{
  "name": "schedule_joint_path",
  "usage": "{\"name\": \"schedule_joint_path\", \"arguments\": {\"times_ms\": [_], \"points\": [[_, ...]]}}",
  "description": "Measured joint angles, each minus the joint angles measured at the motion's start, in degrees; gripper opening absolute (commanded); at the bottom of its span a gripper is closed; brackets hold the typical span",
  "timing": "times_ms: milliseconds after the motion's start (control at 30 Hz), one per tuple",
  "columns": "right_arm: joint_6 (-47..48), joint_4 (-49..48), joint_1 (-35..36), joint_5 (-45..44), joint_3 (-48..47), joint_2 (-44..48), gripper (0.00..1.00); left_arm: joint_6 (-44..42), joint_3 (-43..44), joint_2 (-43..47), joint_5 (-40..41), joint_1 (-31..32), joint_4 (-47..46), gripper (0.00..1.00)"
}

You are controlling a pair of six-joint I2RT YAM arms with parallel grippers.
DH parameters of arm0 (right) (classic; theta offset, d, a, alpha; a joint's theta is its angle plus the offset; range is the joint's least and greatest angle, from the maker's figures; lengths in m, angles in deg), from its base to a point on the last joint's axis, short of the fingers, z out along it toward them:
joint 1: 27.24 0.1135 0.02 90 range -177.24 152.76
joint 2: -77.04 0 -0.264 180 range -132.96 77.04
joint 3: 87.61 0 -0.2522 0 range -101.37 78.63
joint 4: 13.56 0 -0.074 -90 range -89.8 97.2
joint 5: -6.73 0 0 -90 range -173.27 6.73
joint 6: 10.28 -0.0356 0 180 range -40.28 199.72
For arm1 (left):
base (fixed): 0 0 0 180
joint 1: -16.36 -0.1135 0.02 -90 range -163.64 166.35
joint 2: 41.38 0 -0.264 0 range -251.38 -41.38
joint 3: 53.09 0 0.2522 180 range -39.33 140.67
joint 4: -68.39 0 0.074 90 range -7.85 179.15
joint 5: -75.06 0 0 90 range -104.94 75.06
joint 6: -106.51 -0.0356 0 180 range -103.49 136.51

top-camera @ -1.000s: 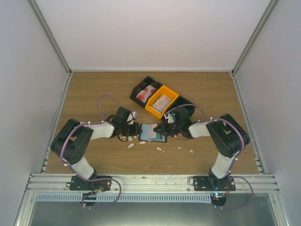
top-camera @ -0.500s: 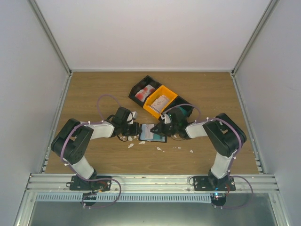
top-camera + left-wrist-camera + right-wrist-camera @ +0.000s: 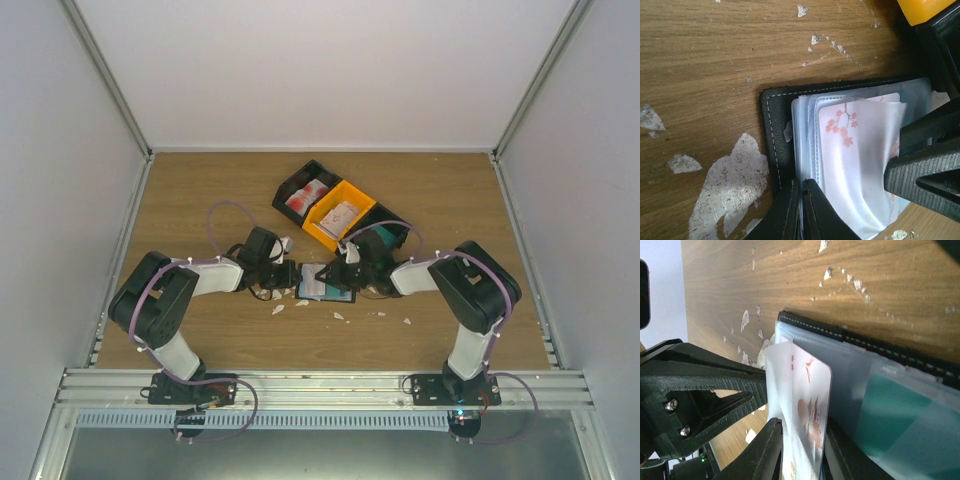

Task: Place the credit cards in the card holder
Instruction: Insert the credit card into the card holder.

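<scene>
- Lying open on the wooden table (image 3: 200, 190) between the two arms, the black card holder (image 3: 776, 145) is pinned at one edge by the left gripper (image 3: 801, 190), whose fingers are shut together on the cover and sleeve edges.
- A pale cherry-blossom card (image 3: 805, 390) is seen partly slid into the clear plastic sleeves (image 3: 807, 135); a teal card (image 3: 890, 410) is lodged in a deeper sleeve.
- The right gripper (image 3: 802, 437) is set astride the blossom card's outer end, its fingers a little apart on either side; whether the card is pinched cannot be told.
- The card is judged light, stiff and slick; it is best taken by its flat faces at the free end and pushed straight along the pocket.
- The sleeves are judged thin and floppy, so snagging at the mouth is to be expected unless the holder is pinned.
</scene>
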Motion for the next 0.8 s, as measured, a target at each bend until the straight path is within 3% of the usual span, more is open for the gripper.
{"name": "schedule_joint_path", "arguments": {"times_ms": [100, 233, 533, 800], "points": [[-0.63, 2.08, 0.46, -1.11, 0.17, 1.42, 0.45, -0.22, 0.0, 0.0, -0.15, 0.0, -0.02, 0.08], [-0.04, 7.58, 0.92, -3.98, 0.33, 5.73, 0.52, -0.39, 0.0, 0.0, -0.68, 0.02, -0.02, 0.09], [3.67, 17.66, 1.99, -10.62, -1.33, 9.55, 0.45, -0.42, 0.0, 0.02, -2.58, 0.02, 0.09, 0.16], [8.7, 25.66, 5.22, -18.12, -5.77, 9.77, 0.48, -0.7, -0.61, 3.72, -3.02, 0.02, 0.11, 0.38]]}}
